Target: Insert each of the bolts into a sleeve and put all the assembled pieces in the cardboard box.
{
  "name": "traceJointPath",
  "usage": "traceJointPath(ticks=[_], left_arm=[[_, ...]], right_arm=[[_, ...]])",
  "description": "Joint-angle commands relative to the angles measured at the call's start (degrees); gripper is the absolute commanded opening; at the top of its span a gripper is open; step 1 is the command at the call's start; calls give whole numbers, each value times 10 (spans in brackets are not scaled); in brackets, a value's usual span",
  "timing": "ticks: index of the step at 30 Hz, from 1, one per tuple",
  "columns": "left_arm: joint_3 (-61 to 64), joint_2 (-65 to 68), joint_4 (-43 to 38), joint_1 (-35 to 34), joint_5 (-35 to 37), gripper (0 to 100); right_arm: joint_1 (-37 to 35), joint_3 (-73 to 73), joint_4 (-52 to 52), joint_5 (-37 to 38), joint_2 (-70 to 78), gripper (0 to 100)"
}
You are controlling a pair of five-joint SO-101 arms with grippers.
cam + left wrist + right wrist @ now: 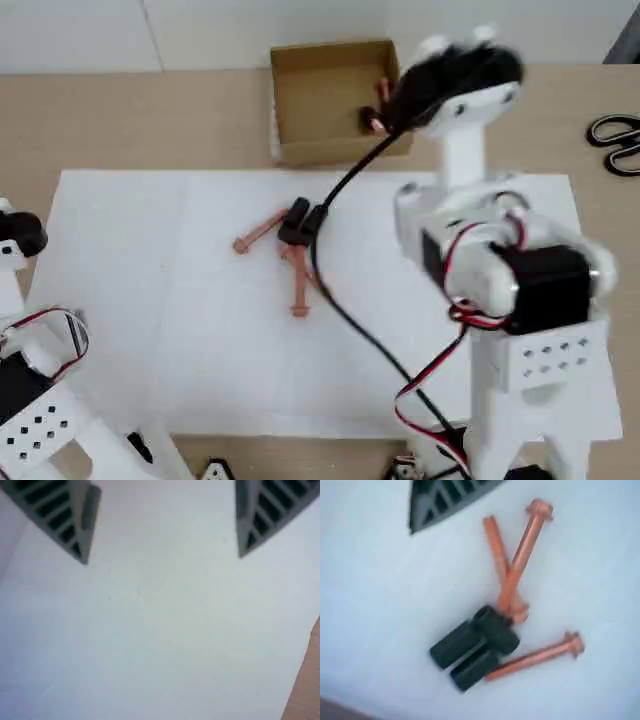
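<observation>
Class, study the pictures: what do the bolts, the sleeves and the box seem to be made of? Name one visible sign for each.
Copper-coloured flanged bolts: matte, no glint, perhaps plastic or dull metal. Black cylindrical sleeves: dull, likely plastic or rubber. Brown open cardboard box: flat, matte folded walls.

Counted three copper bolts [522,555] loose on the white sheet [150,300], two of them crossed and the third just beside. Counted three black sleeves [455,647], bunched together and touching the bolts. Found one cardboard box [320,100] at the far edge, with at least one copper-and-black piece [380,95] inside, partly hidden behind an arm; could not tell the exact number there. Noted one pair of scissors [615,140] at the far right, one sheet, and two arms [520,290].
</observation>
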Motion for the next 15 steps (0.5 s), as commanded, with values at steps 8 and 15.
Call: traceJointPath(ticks=[8, 15], left_arm=[[-24, -3, 9, 3, -4, 182], [-24, -3, 25, 3, -4, 182]], right_arm=[[-23, 302, -335, 3, -17, 205], [-23, 375, -468, -57, 22, 205]])
